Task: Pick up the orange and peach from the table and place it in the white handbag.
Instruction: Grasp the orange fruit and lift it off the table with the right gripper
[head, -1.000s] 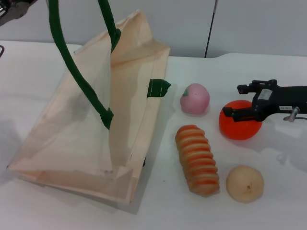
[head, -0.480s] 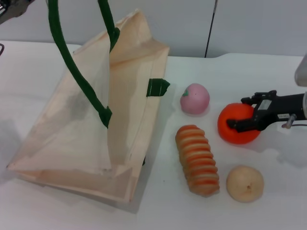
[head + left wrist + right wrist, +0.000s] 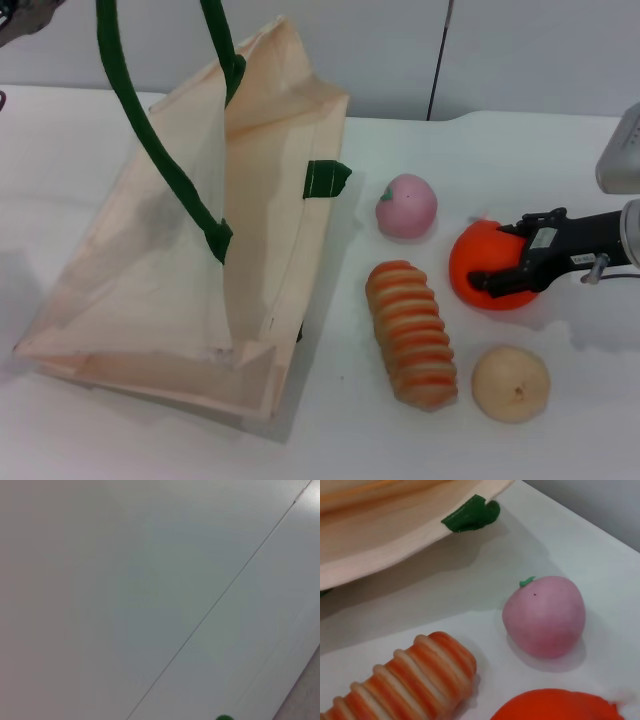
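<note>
The orange (image 3: pixel 478 262) rests on the table at the right. My right gripper (image 3: pixel 515 252) has come in from the right and its open black fingers straddle the orange's right half. To the upper left of the orange lies the pink peach (image 3: pixel 406 206), free of any gripper. In the right wrist view the peach (image 3: pixel 543 616) is close and the orange (image 3: pixel 555 707) fills the edge. At the left the white handbag (image 3: pixel 180 250) stands propped open, its green handles (image 3: pixel 150 150) held upward. Only a sliver of my left gripper (image 3: pixel 12 15) shows at the top left corner.
An orange-striped bread roll (image 3: pixel 411 332) lies between the handbag and the orange. In front of the orange sits a pale beige ball (image 3: pixel 510 382). The bag's green side tab (image 3: pixel 327 177) points toward the peach. A grey wall runs behind the table.
My right gripper has dropped and moved left over the orange, its fingers now around it. The orange has shifted slightly left. The handbag and the other fruits have stayed put.
</note>
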`<state>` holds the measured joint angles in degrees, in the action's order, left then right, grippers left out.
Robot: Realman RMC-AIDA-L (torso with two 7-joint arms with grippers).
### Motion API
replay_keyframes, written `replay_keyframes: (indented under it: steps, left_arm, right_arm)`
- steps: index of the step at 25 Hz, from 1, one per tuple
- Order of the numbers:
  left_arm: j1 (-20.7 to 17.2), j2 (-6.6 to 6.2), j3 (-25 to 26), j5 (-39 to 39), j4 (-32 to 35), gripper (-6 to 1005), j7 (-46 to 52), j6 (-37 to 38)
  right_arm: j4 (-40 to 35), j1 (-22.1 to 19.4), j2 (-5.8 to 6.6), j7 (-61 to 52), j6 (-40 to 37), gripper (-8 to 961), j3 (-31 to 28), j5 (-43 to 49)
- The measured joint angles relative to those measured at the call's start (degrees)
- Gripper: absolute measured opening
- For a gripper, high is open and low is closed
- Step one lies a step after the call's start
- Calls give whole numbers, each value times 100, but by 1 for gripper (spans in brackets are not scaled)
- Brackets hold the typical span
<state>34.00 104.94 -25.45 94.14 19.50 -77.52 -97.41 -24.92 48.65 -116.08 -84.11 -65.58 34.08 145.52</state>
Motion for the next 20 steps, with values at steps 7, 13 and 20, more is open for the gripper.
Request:
replay_keyframes:
  steps: [7,13,20]
  left_arm:
    - [-6,-10,16,0,-24,118,-13,4]
    - [-6,-14,23,-1,-30,118,-16,4]
    - [-24,-5,68,-1,-35,118,-26,3]
  right_arm:
    - [5,-5,-2,5,-17,852,2,5]
    - [5,-3,-2,26,-25,772,2,3]
    - [-41,0,-9,56,-33,689,-2,-38]
